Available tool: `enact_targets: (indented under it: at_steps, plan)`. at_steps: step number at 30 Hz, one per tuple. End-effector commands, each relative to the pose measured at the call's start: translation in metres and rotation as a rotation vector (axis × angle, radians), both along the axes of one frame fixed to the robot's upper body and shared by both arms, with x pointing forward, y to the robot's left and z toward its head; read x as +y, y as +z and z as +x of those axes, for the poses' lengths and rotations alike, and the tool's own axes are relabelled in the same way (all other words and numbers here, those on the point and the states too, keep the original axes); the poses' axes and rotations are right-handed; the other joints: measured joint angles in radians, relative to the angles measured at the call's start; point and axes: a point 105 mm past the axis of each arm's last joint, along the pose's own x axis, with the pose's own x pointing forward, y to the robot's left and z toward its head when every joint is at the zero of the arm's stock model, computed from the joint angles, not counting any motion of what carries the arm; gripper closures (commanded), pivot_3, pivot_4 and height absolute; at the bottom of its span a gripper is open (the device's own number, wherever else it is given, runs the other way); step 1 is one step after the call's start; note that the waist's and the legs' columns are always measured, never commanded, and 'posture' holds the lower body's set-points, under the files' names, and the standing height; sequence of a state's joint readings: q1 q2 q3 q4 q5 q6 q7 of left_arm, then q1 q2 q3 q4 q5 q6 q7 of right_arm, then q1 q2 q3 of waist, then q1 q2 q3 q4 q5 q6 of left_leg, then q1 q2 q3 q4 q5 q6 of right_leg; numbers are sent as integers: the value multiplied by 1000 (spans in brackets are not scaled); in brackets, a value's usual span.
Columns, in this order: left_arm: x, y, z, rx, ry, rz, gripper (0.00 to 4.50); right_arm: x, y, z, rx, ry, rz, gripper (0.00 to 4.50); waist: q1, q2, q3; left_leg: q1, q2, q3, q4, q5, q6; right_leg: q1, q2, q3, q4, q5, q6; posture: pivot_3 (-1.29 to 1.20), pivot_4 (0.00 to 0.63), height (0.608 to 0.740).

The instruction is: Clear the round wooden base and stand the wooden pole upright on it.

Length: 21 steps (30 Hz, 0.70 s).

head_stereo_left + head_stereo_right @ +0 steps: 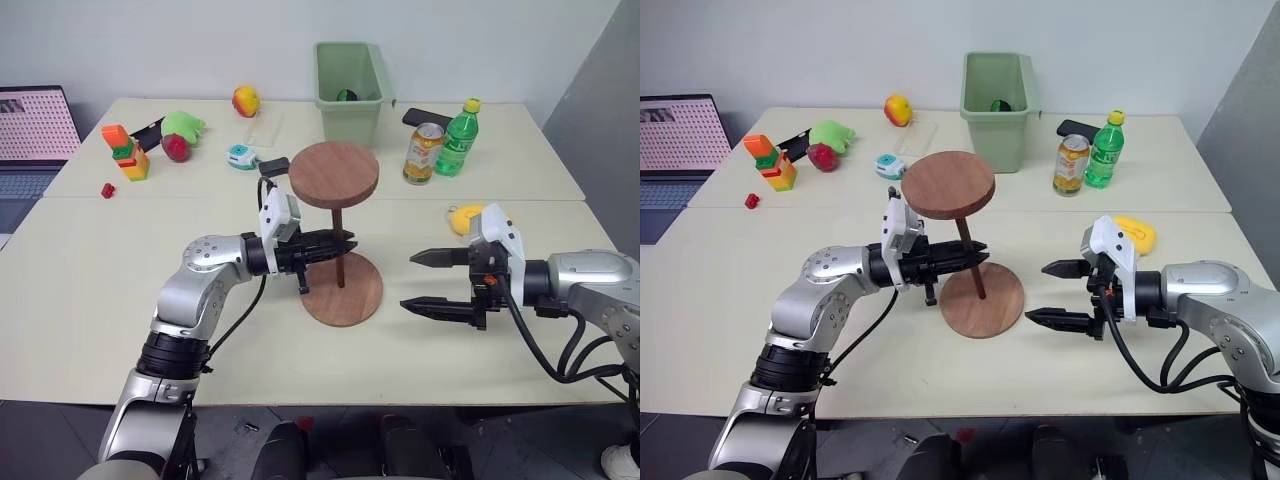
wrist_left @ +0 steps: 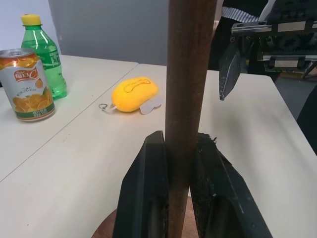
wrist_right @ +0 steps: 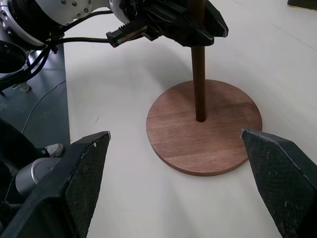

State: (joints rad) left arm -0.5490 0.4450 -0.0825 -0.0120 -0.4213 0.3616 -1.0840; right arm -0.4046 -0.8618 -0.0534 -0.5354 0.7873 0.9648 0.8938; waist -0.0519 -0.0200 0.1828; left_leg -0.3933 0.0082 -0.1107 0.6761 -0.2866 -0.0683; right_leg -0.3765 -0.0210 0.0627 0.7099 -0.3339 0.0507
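We judge the task nearly done: the round wooden base point(image 3: 204, 126) lies bare, mid-surface, and the wooden pole point(image 1: 341, 245) stands in its centre hole, slightly tilted, disc end up. Our left gripper point(image 1: 340, 246) has its fingers clamped on the thin dark rod; letting go is what's left. Our right gripper point(image 1: 422, 281) waits right of the base, fingers wide.
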Motion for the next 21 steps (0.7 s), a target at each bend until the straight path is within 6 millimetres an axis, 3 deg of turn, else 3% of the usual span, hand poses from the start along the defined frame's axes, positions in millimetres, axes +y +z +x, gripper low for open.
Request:
enact_targets:
  at_steps: [1, 8, 21]
  plan:
    - [2, -23, -2, 49, 11, 74, 4245, 1, 6, -1, -45, 13, -1, 86, 0, 0, 0, 0, 0, 0, 0, 0, 0, 0, 0, 0, 0, 0, 0, 0, 150, 740]
    - [7, -36, 9, 57, 77, 115, 4245, 2, 7, 1, -56, 16, -3, 86, 1, 0, 0, 2, 0, 0, 0, 0, 0, 3, 0, 0, -2, 0, 0, 0, 150, 740]
    - [10, -44, 3, 67, 66, 133, 4245, 3, 6, -1, -63, 19, -8, 86, 1, 1, -2, 5, 0, 0, -1, 0, 0, 5, 0, 0, -2, 0, 0, 0, 150, 740]
